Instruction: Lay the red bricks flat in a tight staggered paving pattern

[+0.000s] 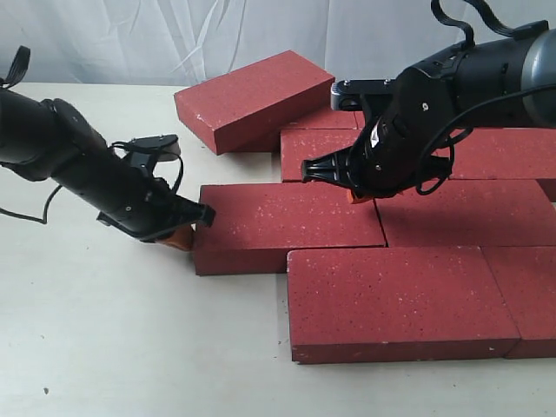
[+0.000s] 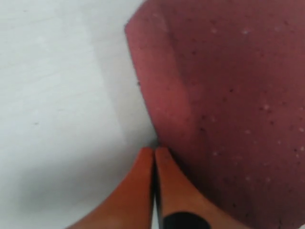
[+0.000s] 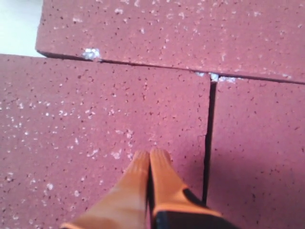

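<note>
Several dark red bricks lie flat in staggered rows on the table. One red brick [image 1: 254,98] rests tilted on top of others at the back. My left gripper [image 1: 182,238] is shut, its orange tips down at the table against the left end of the middle-row brick [image 1: 287,224], whose corner [image 2: 228,95] fills the left wrist view beside the shut tips [image 2: 153,151]. My right gripper [image 1: 354,196] is shut with nothing in it, tips held above a brick's top [image 3: 95,143] near a joint [image 3: 208,138] between two bricks.
A white table [image 1: 104,347] spreads to the left and front. The front-row brick [image 1: 395,300] lies nearest the camera. A white curtain [image 1: 174,35] hangs behind.
</note>
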You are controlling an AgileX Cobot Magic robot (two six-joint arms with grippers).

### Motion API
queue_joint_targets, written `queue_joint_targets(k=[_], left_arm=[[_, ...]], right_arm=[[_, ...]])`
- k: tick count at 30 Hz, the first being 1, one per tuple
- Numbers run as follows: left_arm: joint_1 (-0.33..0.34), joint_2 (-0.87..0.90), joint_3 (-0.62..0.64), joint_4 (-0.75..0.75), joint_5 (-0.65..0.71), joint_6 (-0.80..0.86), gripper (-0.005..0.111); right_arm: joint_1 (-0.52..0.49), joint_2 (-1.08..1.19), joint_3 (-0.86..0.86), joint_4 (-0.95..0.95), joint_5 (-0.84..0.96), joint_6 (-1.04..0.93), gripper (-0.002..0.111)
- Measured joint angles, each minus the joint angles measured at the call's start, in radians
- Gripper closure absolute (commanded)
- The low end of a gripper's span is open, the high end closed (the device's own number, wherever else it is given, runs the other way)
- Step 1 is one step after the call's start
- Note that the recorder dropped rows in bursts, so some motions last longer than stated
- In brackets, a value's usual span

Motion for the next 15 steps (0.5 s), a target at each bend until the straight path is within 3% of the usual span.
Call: queue_joint_targets(k=[8,15], left_arm=[[-0.002,0.001,0.000,0.004,0.000,0.015,0.107],[0.127,0.001,0.000,-0.001,0.027,-0.026,0.107]], right_arm=[[0.000,0.000,0.000,0.000,0.003,0.000,0.109],[0.000,0.000,0.000,0.006,-0.002,0.000,0.109]])
